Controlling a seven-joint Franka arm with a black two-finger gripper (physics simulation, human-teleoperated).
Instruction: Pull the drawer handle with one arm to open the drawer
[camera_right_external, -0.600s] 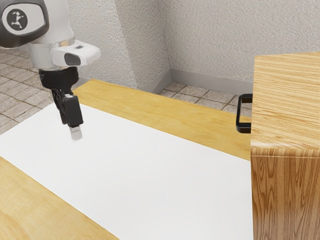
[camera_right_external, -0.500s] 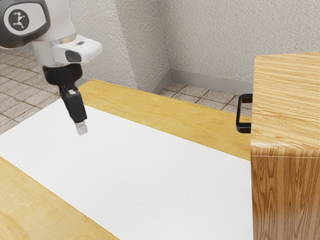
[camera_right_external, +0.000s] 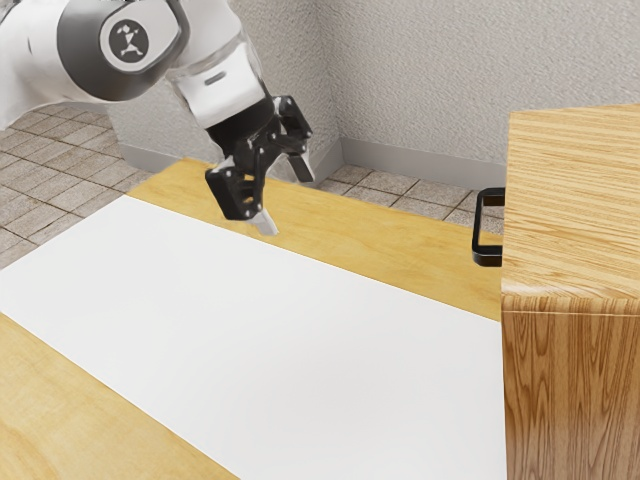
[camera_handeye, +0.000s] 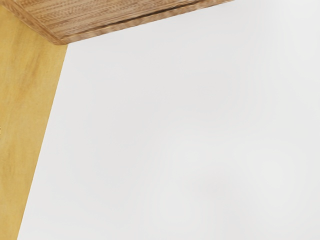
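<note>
Your white worktop (camera_right_external: 250, 350) spans the frame's lower half. Over its far edge, upper centre-left, the end effector (camera_right_external: 287, 200) has swung right and tilted, fingers spread open, holding nothing. Farther, at the right edge, the black drawer handle (camera_right_external: 487, 228) stands well apart, so your approach is only begun

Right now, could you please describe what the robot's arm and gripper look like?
The arm is built of smooth, rounded white shells, with a round grey joint cap bearing a small white figure-like logo. At its end sits the gripper, a black angular hand with two slim fingers ending in pale grey tips.
</note>
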